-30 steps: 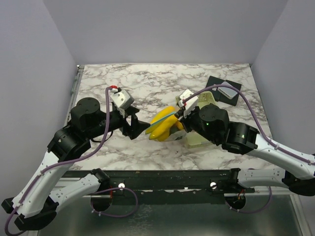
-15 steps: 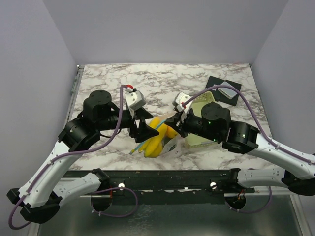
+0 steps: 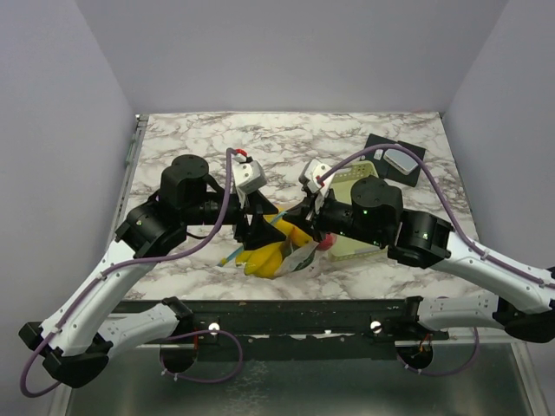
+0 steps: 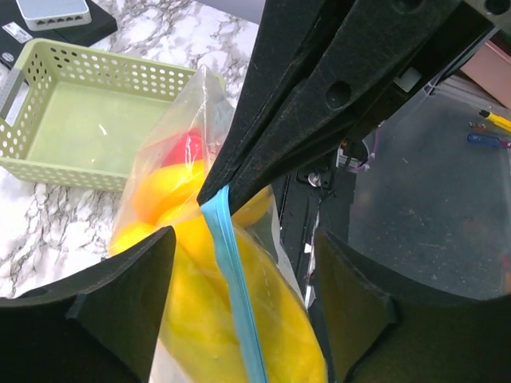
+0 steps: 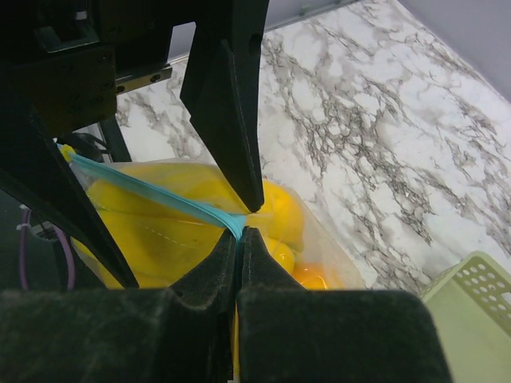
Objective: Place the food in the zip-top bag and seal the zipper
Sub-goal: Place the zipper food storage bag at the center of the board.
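One clear, floppy zip-top bag (image 3: 299, 260) sits just beside the one pale green perforated basket (image 4: 104, 70) on the veined marble table (image 3: 199, 139). Through its glossy film show smooth yellow bananas (image 4: 200, 319), too bunched to count, and one round red piece (image 4: 185, 149). One thin light-blue zipper (image 5: 152, 194) runs along its mouth. The right gripper (image 5: 239, 233) has its jaws pinching that strip. The left gripper (image 3: 258, 227) has its jaws spread, one on either side of it.

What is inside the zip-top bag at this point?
Yellow bananas fill most of the zip-top bag, with a red round piece and an orange-yellow piece beside them. Anything beneath the bananas is covered.
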